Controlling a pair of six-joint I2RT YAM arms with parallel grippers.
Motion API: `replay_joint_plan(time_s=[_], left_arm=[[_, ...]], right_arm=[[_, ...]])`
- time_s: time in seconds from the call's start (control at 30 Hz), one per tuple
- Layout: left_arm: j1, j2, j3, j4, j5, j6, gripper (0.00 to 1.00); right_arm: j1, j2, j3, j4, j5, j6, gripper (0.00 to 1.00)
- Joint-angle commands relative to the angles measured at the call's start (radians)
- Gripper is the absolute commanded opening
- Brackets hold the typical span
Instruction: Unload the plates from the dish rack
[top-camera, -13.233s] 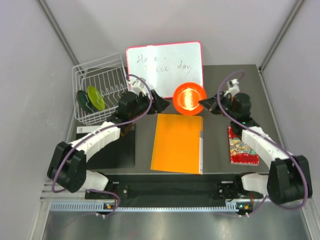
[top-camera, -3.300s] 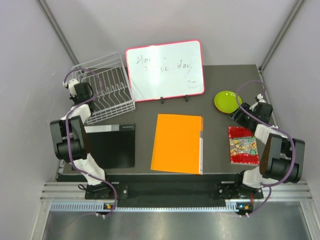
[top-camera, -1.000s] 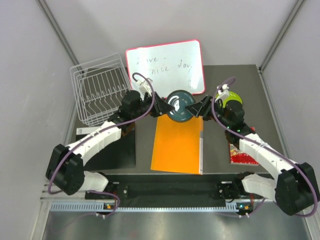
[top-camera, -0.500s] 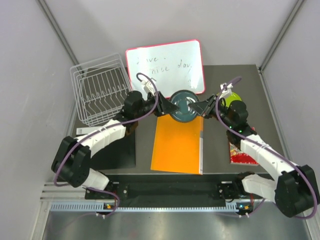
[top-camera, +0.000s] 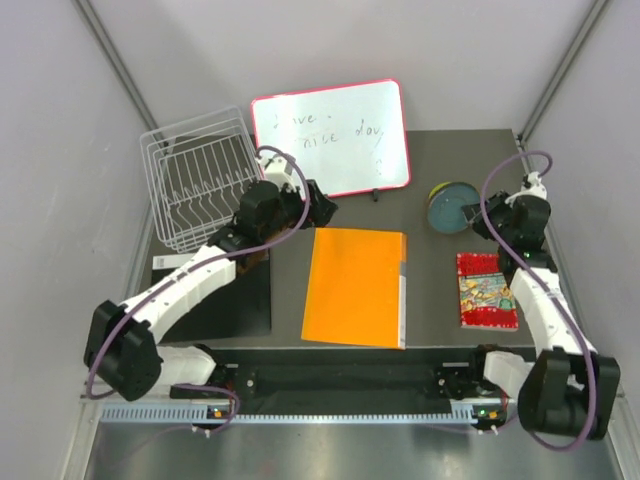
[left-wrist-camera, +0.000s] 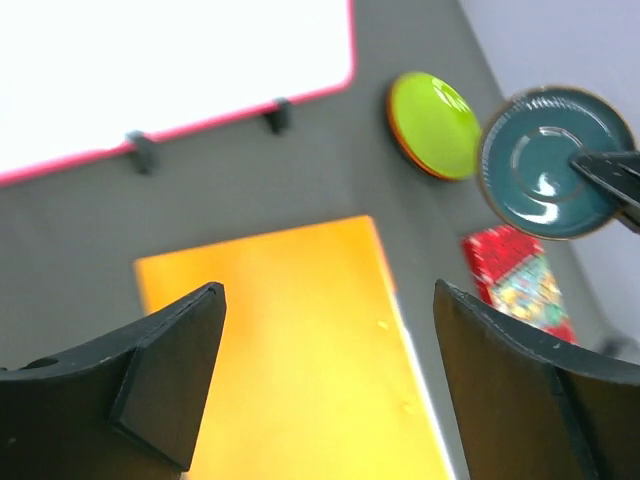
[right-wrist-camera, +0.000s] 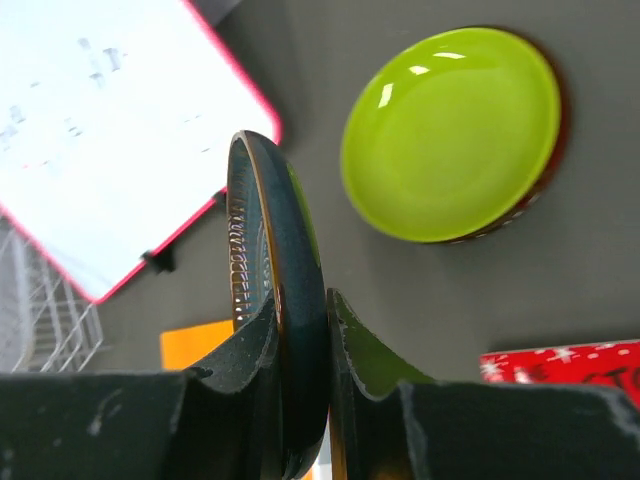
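My right gripper (top-camera: 472, 211) (right-wrist-camera: 300, 305) is shut on the dark teal plate (top-camera: 450, 207) (right-wrist-camera: 290, 330) and holds it on edge above the far right of the table. The left wrist view shows that plate (left-wrist-camera: 548, 163) in the air. The lime green plate (right-wrist-camera: 450, 135) (left-wrist-camera: 432, 125) lies flat on the table below it, with an orange rim showing under it. My left gripper (top-camera: 325, 208) (left-wrist-camera: 328, 290) is open and empty above the orange folder (top-camera: 355, 285). The white wire dish rack (top-camera: 200, 180) stands at the far left with no plates in it.
A pink-framed whiteboard (top-camera: 330, 135) stands at the back centre. A black notebook (top-camera: 225, 290) lies near left under the left arm. A red patterned booklet (top-camera: 485, 290) lies at the right, just nearer than the plates.
Both grippers held the teal plate at the table's middle. My left gripper has let go and opened. My right gripper has carried the plate right, over the lime green plate.
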Motion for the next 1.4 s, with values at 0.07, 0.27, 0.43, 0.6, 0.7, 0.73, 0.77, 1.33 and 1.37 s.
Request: replay_joint_plan(time_s=[0.07, 0.27, 0.43, 0.6, 0.7, 0.73, 0.77, 1.33, 1.37], left_arm=[[0.004, -0.127, 0.031, -0.063, -0.314, 0.168, 0.89], [0.006, -0.155, -0.013, -0.04, -0.356, 0.183, 0.95], [0.007, -0.141, -0.016, -0.009, -0.38, 0.197, 0.96], [0.007, -0.119, -0.009, 0.001, -0.395, 0.211, 0.97], [0.011, -0.107, -0.01, 0.0, -0.405, 0.212, 0.97], [0.011, -0.106, -0.013, 0.0, -0.408, 0.214, 0.97], [0.011, -0.103, -0.012, 0.0, -0.409, 0.212, 0.97], [0.018, -0.101, -0.025, -0.025, -0.391, 0.182, 0.99], [0.018, -0.103, -0.024, -0.028, -0.389, 0.182, 0.99]], right_arm=[[-0.1, 0.189, 0.163, 0.123, 0.011, -0.047, 0.0], [-0.126, 0.436, 0.325, 0.169, -0.011, -0.062, 0.0], [-0.14, 0.631, 0.432, 0.186, -0.06, -0.068, 0.0], [-0.137, 0.725, 0.452, 0.194, -0.075, -0.069, 0.0], [-0.138, 0.713, 0.405, 0.223, -0.075, -0.067, 0.0], [-0.137, 0.711, 0.398, 0.226, -0.075, -0.07, 0.0], [-0.137, 0.713, 0.394, 0.226, -0.077, -0.07, 0.0], [-0.112, 0.698, 0.424, 0.027, 0.027, -0.199, 0.87], [-0.103, 0.67, 0.444, 0.002, 0.063, -0.234, 0.99]])
